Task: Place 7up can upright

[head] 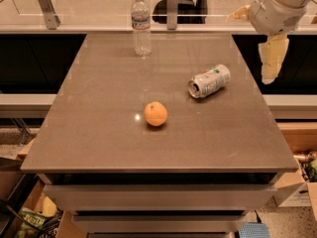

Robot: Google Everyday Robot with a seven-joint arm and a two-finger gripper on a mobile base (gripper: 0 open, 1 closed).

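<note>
1. The 7up can (pixel 209 81) lies on its side on the right part of the bench (pixel 99 133), its long axis diagonal
2. The end effector (pixel 252 48) hangs wide and empty, above and to the right of the can

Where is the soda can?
In the camera view, the 7up can lies on its side right of the orange; the gripper hangs right of the table.

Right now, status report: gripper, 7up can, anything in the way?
Gripper up beyond right edge of table, off the can. 7up can on its side, right of centre, not yet upright. Orange and water bottle apart, left of it.
</note>
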